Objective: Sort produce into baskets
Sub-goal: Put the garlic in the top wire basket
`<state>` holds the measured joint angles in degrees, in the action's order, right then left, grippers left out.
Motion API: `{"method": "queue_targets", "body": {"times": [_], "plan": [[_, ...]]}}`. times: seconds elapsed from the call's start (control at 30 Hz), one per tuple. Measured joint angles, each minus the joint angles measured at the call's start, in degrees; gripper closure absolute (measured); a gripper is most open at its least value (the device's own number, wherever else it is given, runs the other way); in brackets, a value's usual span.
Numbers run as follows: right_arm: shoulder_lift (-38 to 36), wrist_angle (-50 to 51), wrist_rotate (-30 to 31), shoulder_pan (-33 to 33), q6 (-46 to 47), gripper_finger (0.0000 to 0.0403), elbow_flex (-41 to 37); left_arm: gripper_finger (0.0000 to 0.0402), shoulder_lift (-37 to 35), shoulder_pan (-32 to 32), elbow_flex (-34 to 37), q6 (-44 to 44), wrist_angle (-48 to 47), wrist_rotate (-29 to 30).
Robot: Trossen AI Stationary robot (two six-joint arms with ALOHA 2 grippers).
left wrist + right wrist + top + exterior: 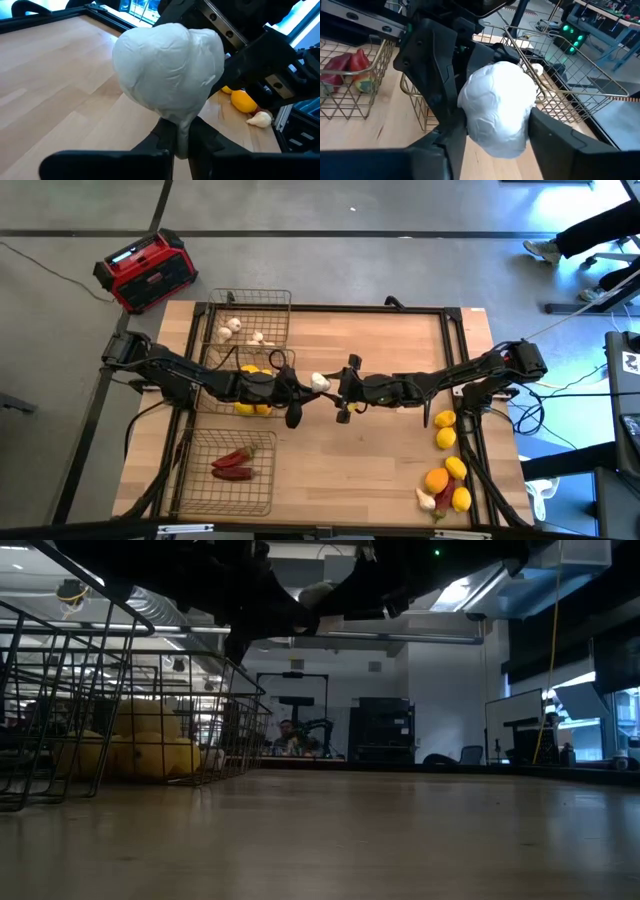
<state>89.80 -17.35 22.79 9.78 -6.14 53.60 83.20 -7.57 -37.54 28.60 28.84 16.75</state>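
Note:
A whitish garlic bulb [320, 381] is held in the air above the table's middle, between my two grippers. My left gripper [303, 383] comes at it from the table's left and is shut on it. My right gripper [338, 385] comes from the right, with its fingers on either side of the bulb [497, 110]. Three wire baskets stand along the left side: the far one [270, 300] holds garlic, the middle one [215, 385] lemons, the near one [200, 490] red chilies. More lemons, an orange, garlic and a chili [447, 475] lie at the near right. My left gripper pinches the bulb's narrow stem end [182, 131] between its two fingers, coming level from the table's left. The round body stands out beyond the fingertips, clear of the table. My right gripper has the bulb's round body between its two fingers [451, 137], one on each flank, coming level from the table's right. The bulb's right flank [529, 117] lies against the other finger.
A red-and-black box [148, 270] stands on the floor beyond the far left corner. Bare wood lies in the table's middle and near side. In the low view the lemon basket [150, 755] stands at the left. A person's legs [590, 235] show at the far right.

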Motion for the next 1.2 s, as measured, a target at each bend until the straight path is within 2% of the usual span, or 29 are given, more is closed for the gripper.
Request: {"method": "queue_targets", "body": {"times": [0.17, 0.37, 0.47, 0.57, 0.7, 0.97, 1.07, 1.2], "plan": [[-0.9, 3.5, -0.2, 0.0, 1.0, 0.0146, 0.0, 0.0377, 0.0, 0.0, 0.0, -0.2, -0.3, 0.0], [-7.6, 21.1, -0.4, 0.0, 6.4, 0.0104, -0.1, 0.0374, -3.4, -0.8, 0.0, -0.5, -2.0, 0.0], [-9.7, 28.5, -2.4, 0.0, 9.4, 0.0100, 0.0, 0.0374, -5.9, -1.0, 0.0, -1.1, -3.7, 0.6], [-9.8, 31.7, -3.9, 0.0, 11.8, 0.0101, -0.1, 0.0377, -8.5, -0.9, 0.0, -2.9, -4.6, 1.6], [-8.1, 30.1, -3.9, 0.0, 12.5, 0.0102, -1.3, 0.0378, -12.4, -0.3, 0.0, -5.9, -5.1, 2.0], [-3.5, 29.5, -4.0, 0.0, 11.9, 0.0102, -1.8, 0.0377, -21.1, 3.5, -0.2, -9.2, -12.1, 3.4], [-2.1, 29.5, -4.0, 0.0, 11.7, 0.0102, -1.8, 0.0381, -23.2, 5.0, -1.1, -11.4, -16.4, 5.9], [-0.9, 29.7, -4.0, -0.1, 11.7, 0.0102, -1.8, 0.0382, -23.5, 6.3, -5.8, -15.6, -26.2, 9.8]]}}
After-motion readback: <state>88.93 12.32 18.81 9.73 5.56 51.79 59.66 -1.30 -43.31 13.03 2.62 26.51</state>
